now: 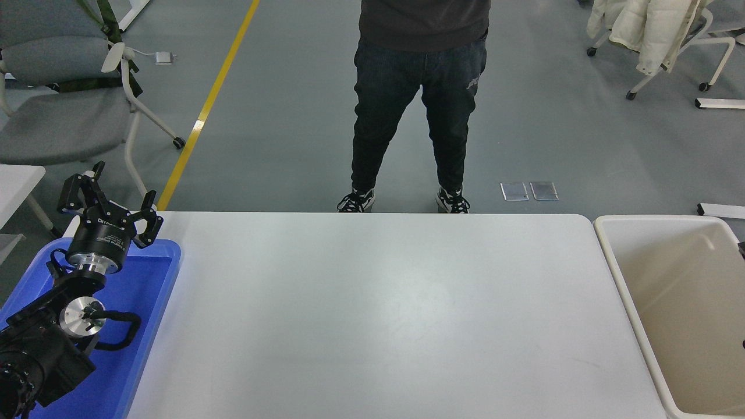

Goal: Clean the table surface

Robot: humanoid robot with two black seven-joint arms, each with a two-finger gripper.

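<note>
White table surface [378, 314] beside left tool [110, 203]

Nothing legible — only faint white print on the left gripper [110, 205] collar, too small to read.

From my seat the table [384, 314] fills the middle. At nine o'clock a tray [148, 314] lies on its edge, my left gripper [110, 206] above the tray's far end. At three o'clock a bin [628, 291] sits beside it. At twelve a person [416, 99] stands behind.
</note>
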